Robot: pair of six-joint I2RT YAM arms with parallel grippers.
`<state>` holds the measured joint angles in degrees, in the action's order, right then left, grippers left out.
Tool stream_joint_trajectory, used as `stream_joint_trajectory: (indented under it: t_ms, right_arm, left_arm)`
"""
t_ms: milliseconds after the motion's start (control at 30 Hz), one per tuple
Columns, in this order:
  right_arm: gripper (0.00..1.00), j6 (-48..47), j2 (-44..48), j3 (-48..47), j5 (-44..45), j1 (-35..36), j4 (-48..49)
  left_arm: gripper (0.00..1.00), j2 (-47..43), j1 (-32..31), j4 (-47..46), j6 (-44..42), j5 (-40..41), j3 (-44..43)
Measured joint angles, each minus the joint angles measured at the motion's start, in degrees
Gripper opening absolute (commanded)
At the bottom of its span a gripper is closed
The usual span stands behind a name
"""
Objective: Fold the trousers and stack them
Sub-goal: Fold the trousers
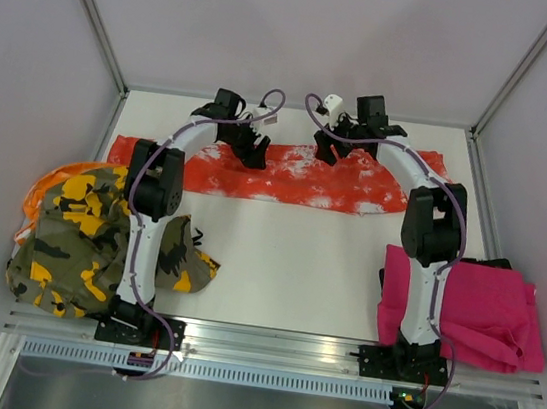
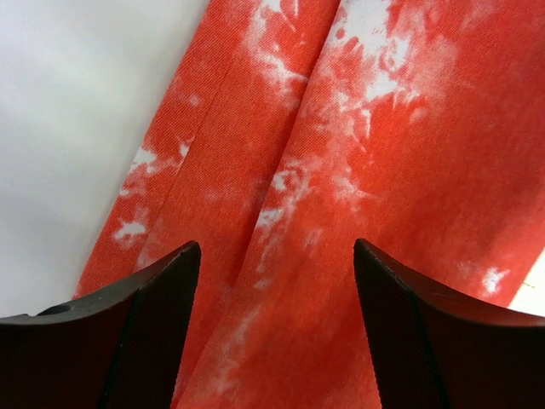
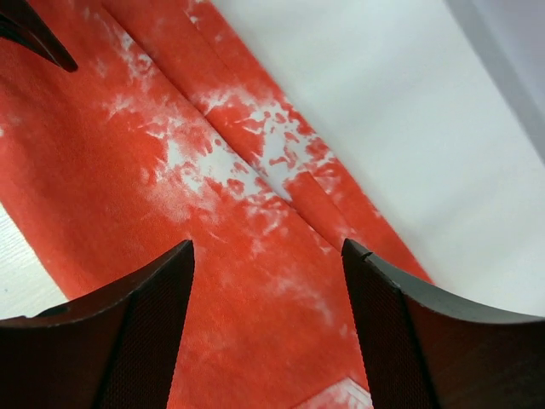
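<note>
The orange-red trousers with white splatter print (image 1: 292, 177) lie stretched flat across the far part of the table. My left gripper (image 1: 253, 151) is open just above their far edge, left of centre; the left wrist view shows the cloth (image 2: 341, 170) between the spread fingers (image 2: 149, 324). My right gripper (image 1: 327, 149) is open above the far edge, right of centre; the cloth (image 3: 213, 187) fills the right wrist view between its fingers (image 3: 400, 332). The camouflage trousers (image 1: 87, 241) lie crumpled at the near left. The magenta pink trousers (image 1: 487, 308) lie folded at the near right.
The white table (image 1: 285, 267) is walled by a metal-framed enclosure with grey panels. A metal rail (image 1: 275, 346) runs along the near edge by the arm bases. The tip of the left gripper's finger (image 3: 30, 30) shows in the right wrist view's top left corner.
</note>
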<state>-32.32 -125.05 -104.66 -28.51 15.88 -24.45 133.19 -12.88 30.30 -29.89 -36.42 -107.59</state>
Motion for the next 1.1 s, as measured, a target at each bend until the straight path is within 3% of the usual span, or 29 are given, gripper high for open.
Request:
stream_joint_trajectory:
  t_ms: [100,167,267,300,467,500,767,1100]
  right_arm:
    - [0.75,-0.1,3.2,1.1,1.0,-0.3,0.2]
    - [0.75,-0.2,5.4,2.3,1.7,-0.4,0.1]
    - [0.74,-0.3,8.3,4.4,2.9,-0.4,0.0]
    - [0.74,-0.3,8.7,4.7,3.1,-0.3,0.0]
    - [0.71,0.5,10.9,6.8,5.4,-0.5,0.3]
    - [0.70,1.0,11.3,7.6,5.8,-0.6,0.5]
    - [0.67,5.6,14.2,17.1,8.5,-0.9,2.7]
    - [0.67,11.8,14.5,21.7,12.7,-3.2,7.2]
  left_arm:
    - [0.72,0.7,-0.6,0.6,-1.3,1.5,-0.7]
    - [0.64,1.1,-0.8,1.0,-2.0,2.4,-0.8]
    - [0.44,2.1,-1.0,1.1,-3.3,4.0,-1.0]
    - [0.44,2.2,-1.0,1.3,-3.4,4.5,-1.3]
    - [0.14,3.0,-1.1,1.9,-3.6,5.5,-3.0]
    - [0.02,3.1,-1.1,2.2,-3.6,5.5,-3.4]
    - [0.02,3.1,-1.1,3.4,-3.5,6.1,-6.9]
    - [0.02,3.1,-1.6,-0.5,-2.1,10.4,-7.7]
